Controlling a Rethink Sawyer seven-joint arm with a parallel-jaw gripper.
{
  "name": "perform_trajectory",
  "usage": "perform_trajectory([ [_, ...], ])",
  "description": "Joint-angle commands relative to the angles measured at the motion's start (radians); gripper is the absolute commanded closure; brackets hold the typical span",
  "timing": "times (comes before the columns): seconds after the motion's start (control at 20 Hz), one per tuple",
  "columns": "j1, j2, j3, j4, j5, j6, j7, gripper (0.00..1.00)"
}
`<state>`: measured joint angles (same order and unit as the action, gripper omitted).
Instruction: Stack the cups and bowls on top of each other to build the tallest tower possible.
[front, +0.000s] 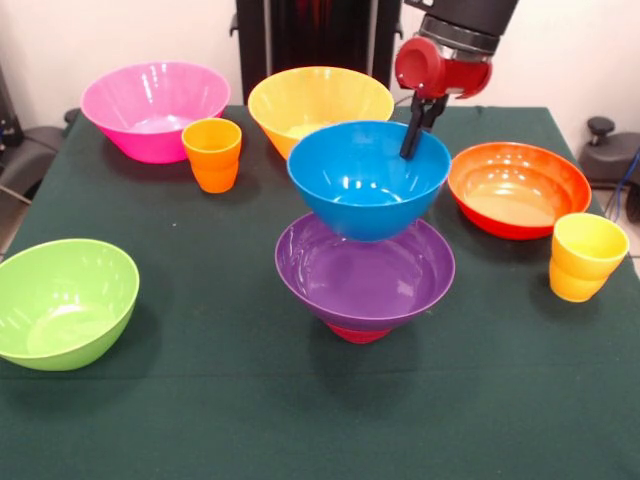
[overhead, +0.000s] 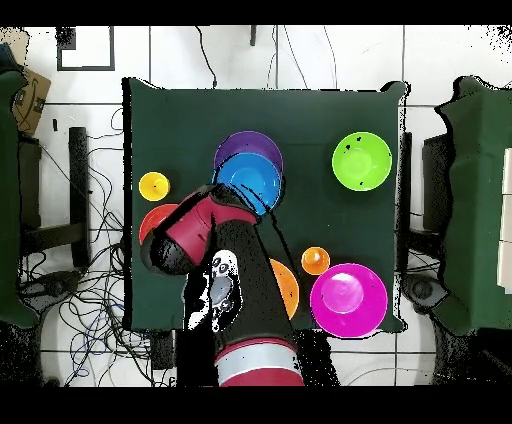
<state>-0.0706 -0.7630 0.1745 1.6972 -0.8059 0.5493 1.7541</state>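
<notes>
Tower (front: 365, 262) at table centre, 2 pieces: small red base (front: 357, 333) barely showing, purple bowl (front: 365, 272) on it; blue bowl (front: 368, 178) still held above, tilted a little.

Gripper (front: 413, 128) pinches the blue bowl's far rim, 1 finger inside the bowl, so it looks not yet released.

Unstacked: pink (front: 155, 109), yellow (front: 320, 105), orange-red (front: 518, 188) and green (front: 62, 301) bowls; orange cup (front: 212, 154), yellow cup (front: 586, 257). Judged under half done.

white tiled floor (overhead: 300, 60), tangled cables (overhead: 90, 300)

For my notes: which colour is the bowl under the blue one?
Purple, clearest in front view.
</notes>
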Motion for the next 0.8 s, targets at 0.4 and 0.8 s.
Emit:
perform_trajectory([
  [0.4,0.081,0.055,-0.120,-0.089,-0.060,-0.116,0.167,1.00],
  [0.8,0.150,0.094,-0.189,-0.111,-0.038,-0.165,0.200,1.00],
])
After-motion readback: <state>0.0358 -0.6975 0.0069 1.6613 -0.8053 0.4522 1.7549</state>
